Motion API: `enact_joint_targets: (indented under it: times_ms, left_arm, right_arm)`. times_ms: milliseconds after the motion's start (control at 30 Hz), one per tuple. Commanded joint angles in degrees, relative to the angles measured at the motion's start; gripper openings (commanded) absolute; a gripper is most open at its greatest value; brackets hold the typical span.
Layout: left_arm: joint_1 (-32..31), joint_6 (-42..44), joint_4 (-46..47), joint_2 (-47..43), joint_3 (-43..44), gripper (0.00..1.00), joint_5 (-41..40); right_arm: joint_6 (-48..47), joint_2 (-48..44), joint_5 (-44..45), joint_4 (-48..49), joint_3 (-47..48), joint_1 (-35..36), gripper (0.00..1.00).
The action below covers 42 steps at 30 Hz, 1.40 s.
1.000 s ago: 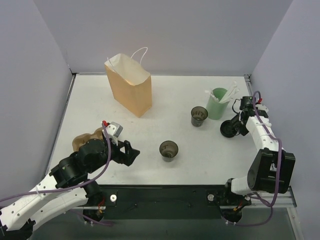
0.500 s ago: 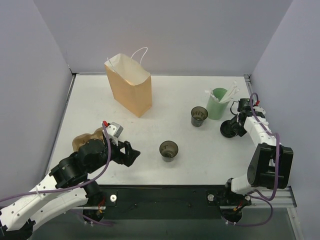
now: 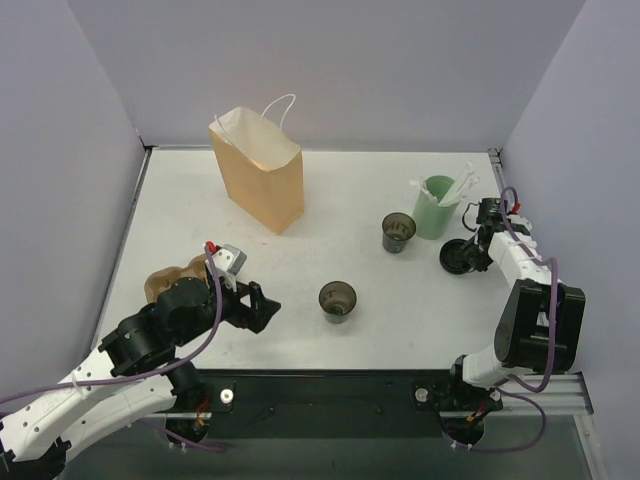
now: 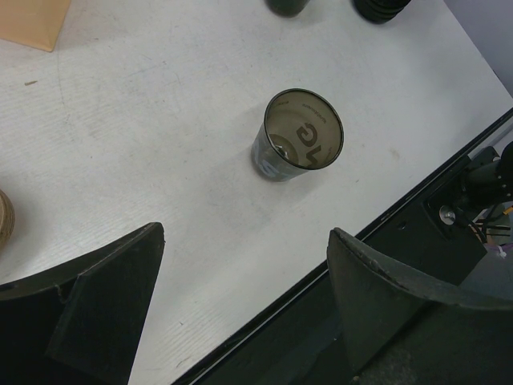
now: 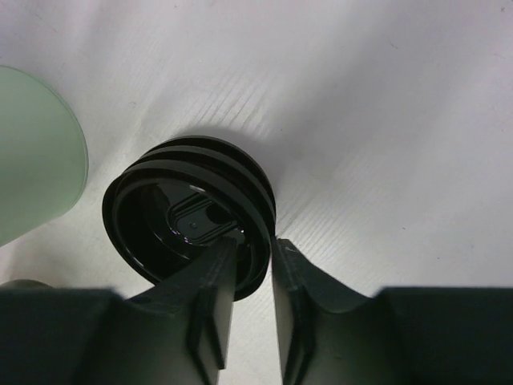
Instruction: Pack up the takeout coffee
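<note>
The top camera sits above and behind the arm bases, looks down and forward, and takes in the whole white table (image 3: pixel 200 230) from far. The left wrist camera looks at a slant across the table, with the near edge at lower right. The dark open cup (image 4: pixel 298 136) it sees also stands in the top view. The right wrist camera hangs very close over the black lids (image 5: pixel 188 216) beside the pale green cup (image 5: pixel 32 152), both on the top view's right.

OPEN: bare worktop (image 3: pixel 180 220) left-centre, between paper bag (image 3: pixel 258 180) and near dark cup (image 3: pixel 338 299) | TIGHT: right side, green cup (image 3: pixel 435 208), far dark cup (image 3: pixel 398 232) and black lids (image 3: pixel 456 258) clustered | EDGE: pulp tray (image 3: pixel 160 282) near-left
</note>
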Motion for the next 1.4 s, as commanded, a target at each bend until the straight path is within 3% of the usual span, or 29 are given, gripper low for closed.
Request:
enact_joint_targets:
  times_ms: [0, 233, 433, 633, 933, 1067, 1167, 1367]
  left_arm:
    - [-0.3, 0.7, 1.7, 0.2, 1.7, 0.93, 0.3]
    - [-0.2, 0.7, 1.8, 0.0, 1.6, 0.93, 0.2]
    - [-0.2, 0.8, 1.7, 0.2, 1.7, 0.93, 0.2]
    - [-0.1, 0.8, 1.6, 0.2, 1.6, 0.93, 0.1]
    - [-0.2, 0.2, 0.9, 0.6, 1.6, 0.91, -1.2]
    - [-1.1, -0.1, 0.4, 1.2, 1.8, 0.88, -2.2]
    - [-1.5, 0.5, 1.2, 1.5, 1.1, 0.88, -2.8]
    - [-1.5, -1.6, 1.2, 3.3, 2.8, 0.87, 0.6]
  right_arm:
    - [-0.7, 0.5, 0.2, 1.2, -1.4, -0.5, 0.23]
    - [-0.7, 0.5, 0.2, 2.1, -1.6, -0.6, 0.22]
    - [-1.3, -1.2, -1.3, 2.1, -1.5, -0.8, 0.1]
    - [-1.9, -4.5, -2.0, 0.6, -0.4, -0.8, 0.08]
    - [-2.1, -15.3, -8.8, -5.4, -1.0, 0.5, 0.07]
    - [-2.1, -26.6, -15.7, -8.3, -2.9, 4.7, 0.07]
    - [-0.7, -32.2, -26.3, -5.9, -4.4, 8.6, 0.07]
    - [-2.6, -40.6, -29.1, 0.5, -3.9, 28.1, 0.05]
